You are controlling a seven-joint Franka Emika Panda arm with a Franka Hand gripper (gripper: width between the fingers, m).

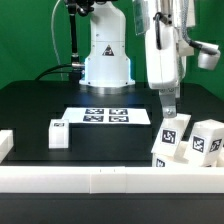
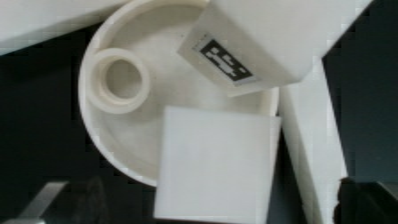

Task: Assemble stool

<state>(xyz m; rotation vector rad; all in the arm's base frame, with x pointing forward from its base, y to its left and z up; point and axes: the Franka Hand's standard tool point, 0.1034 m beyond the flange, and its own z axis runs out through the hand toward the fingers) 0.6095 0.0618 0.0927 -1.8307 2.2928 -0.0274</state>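
- Jaws of the gripper (image 1: 170,108) stand apart: in the wrist view the dark fingers (image 2: 50,203) flank a plain leg (image 2: 214,165) without touching it.
- That leg overlaps the round seat (image 2: 111,120), and a tagged leg (image 2: 235,58) crosses the seat's far rim.
- Front rail (image 1: 100,181) hems in this cluster at the exterior view's right.
- Lone leg (image 1: 58,133) stands well apart, near the marker board (image 1: 105,116).

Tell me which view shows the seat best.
Wrist view: the seat fills the frame, rim and one hole clear, legs partly covering it. Exterior view: I cannot make out the seat among the legs.
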